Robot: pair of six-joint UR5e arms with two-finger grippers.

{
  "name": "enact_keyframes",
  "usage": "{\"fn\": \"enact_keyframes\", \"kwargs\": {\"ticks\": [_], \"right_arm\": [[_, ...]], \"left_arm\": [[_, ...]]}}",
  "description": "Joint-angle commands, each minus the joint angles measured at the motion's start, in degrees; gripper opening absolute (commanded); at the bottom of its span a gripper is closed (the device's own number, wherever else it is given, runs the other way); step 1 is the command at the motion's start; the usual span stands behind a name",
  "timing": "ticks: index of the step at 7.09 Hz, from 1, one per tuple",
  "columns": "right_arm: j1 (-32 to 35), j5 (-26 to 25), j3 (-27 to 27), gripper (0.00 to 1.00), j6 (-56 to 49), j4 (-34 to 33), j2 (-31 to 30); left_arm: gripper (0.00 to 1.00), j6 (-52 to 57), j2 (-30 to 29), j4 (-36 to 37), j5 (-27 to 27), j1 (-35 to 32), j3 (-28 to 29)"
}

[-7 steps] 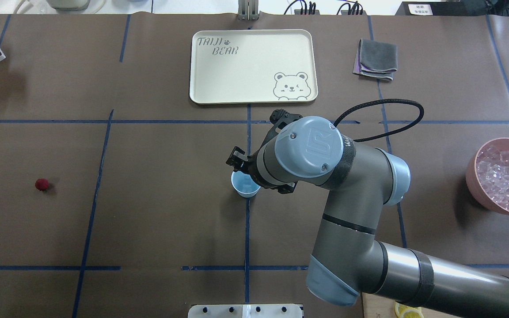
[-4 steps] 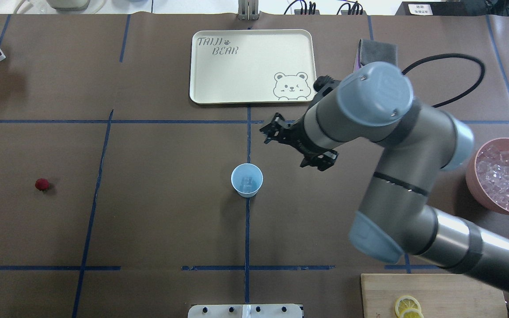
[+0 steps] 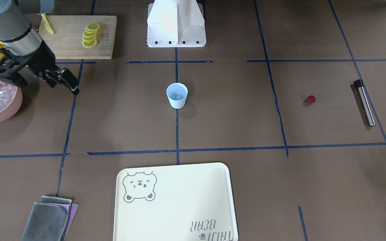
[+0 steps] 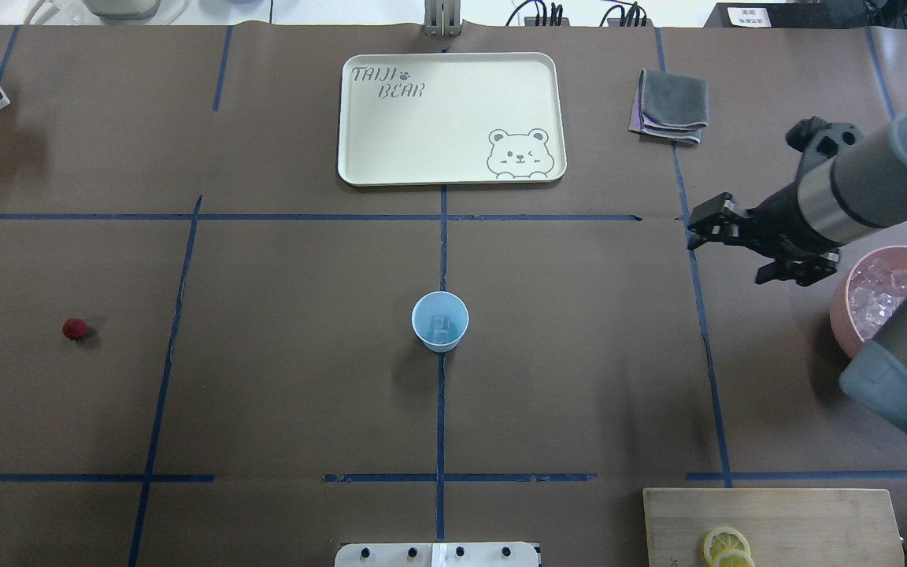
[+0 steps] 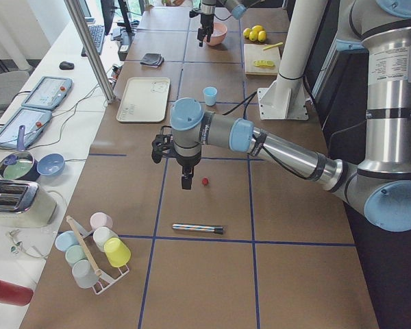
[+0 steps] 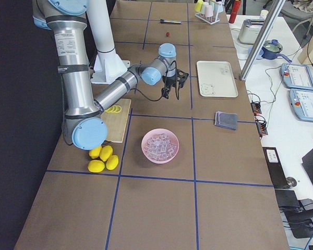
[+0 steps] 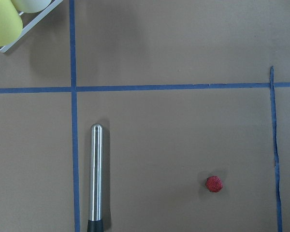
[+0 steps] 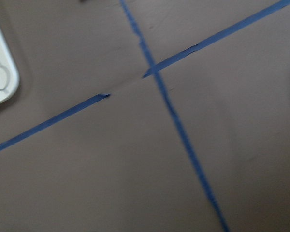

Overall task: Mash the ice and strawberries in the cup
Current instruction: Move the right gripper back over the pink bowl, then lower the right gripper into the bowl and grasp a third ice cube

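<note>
The pale blue cup (image 4: pixel 439 320) stands upright mid-table with one clear ice cube (image 4: pixel 442 324) inside. More ice (image 4: pixel 882 295) fills the pink bowl (image 4: pixel 843 315) at the right edge. My right gripper (image 4: pixel 725 256) hovers just left of that bowl, open and empty, far from the cup. The strawberry (image 4: pixel 74 328), a tiny dark-red piece, lies alone on the far left; the left wrist view also catches the strawberry (image 7: pixel 213 183). In the exterior left view my left gripper (image 5: pixel 185 179) hangs beside it; I cannot tell whether it is open or shut.
A steel rod (image 7: pixel 95 179) lies left of the strawberry. The cream bear tray (image 4: pixel 422 165) and a folded grey cloth (image 4: pixel 670 106) sit at the back. A cutting board (image 4: pixel 800 520) with lemon slices (image 4: pixel 725 545) is at the front right. A cup rack (image 5: pixel 96 247) stands at the left end.
My right arm has swung from directly over the cup to the right, up to the pink bowl. The cup, uncovered, shows an ice cube inside and has not moved.
</note>
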Motion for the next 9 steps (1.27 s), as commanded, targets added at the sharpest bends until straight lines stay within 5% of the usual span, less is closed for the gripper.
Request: {"fn": "enact_keyframes", "kwargs": {"ticks": [1, 3, 6, 9], "right_arm": [[7.6, 2.8, -0.48, 0.96, -12.46, 0.21, -9.39], [9.65, 2.8, -2.84, 0.95, -16.86, 0.74, -13.97], [10.44, 2.72, -12.85, 0.95, -15.76, 13.79, -14.87], [10.44, 2.98, -12.61, 0.94, -15.66, 14.72, -17.24]], "left_arm": [[1.0, 0.0, 0.01, -0.07, -0.09, 0.03, 0.03], [1.0, 0.0, 0.01, -0.07, -0.09, 0.03, 0.03], [1.0, 0.0, 0.01, -0.07, -0.09, 0.03, 0.03], [1.0, -0.09, 0.01, -0.07, -0.09, 0.03, -0.15]]}}
